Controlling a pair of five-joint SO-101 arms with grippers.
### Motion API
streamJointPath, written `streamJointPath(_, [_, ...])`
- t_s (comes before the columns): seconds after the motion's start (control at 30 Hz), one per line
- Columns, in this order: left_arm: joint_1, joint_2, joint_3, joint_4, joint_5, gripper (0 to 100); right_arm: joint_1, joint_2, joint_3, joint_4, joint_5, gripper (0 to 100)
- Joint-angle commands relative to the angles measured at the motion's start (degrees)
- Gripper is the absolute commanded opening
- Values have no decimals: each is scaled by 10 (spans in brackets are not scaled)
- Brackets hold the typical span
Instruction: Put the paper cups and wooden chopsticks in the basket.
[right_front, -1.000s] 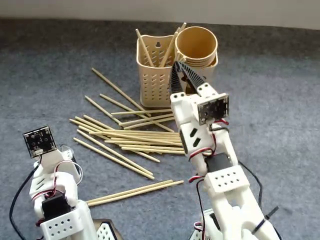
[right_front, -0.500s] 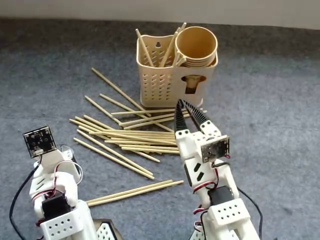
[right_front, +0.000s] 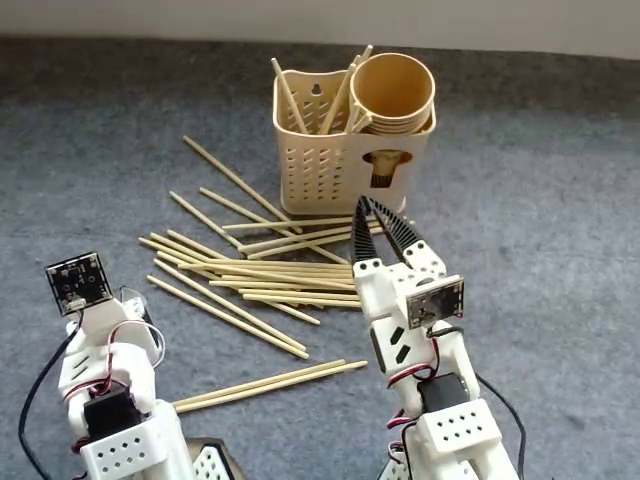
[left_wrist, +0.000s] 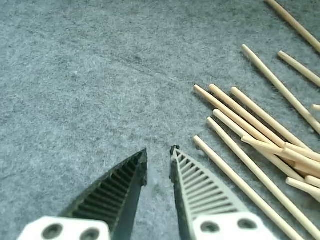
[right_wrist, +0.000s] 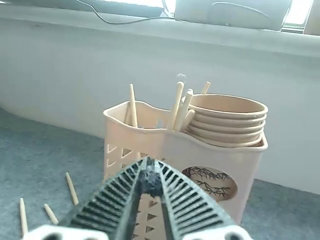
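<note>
Grey carpet (right_front: 560, 200) bears loose chopsticks (right_front: 270, 272); left end effector (left_wrist: 158, 151) parted, right end effector (right_wrist: 150, 172) clenched near basket (right_front: 310, 170).

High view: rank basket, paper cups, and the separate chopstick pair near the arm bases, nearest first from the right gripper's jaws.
1. basket: front wall just ahead of the right gripper.
2. paper cups: inside the basket, behind that wall.
3. chopstick pair: well behind the jaws, toward the camera.

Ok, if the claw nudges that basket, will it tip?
Possibly: the basket stands tall and narrow, so a high push could tip it. The stacked paper cups inside probably add little weight. The carpet may grip its base rather than let it slide.
</note>
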Motion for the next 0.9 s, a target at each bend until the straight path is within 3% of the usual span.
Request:
streamJointPath(0.0, [0, 0, -29, -4, -33, 98, 44, -8, 59, -10, -4, 5])
streamJointPath(0.2, [0, 1, -143, 78, -199, 95, 116, -8, 58, -10, -4, 5])
streamJointPath(0.33, [10, 6, -219, 122, -256, 95, 123, -8, 60, -10, -4, 5])
streamJointPath(0.6, [140, 19, -321, 236, -312, 94, 124, -6, 58, -10, -2, 5])
streamJointPath(0.87, [248, 270, -365, 305, -440, 98, 124, -6, 58, -10, -2, 5])
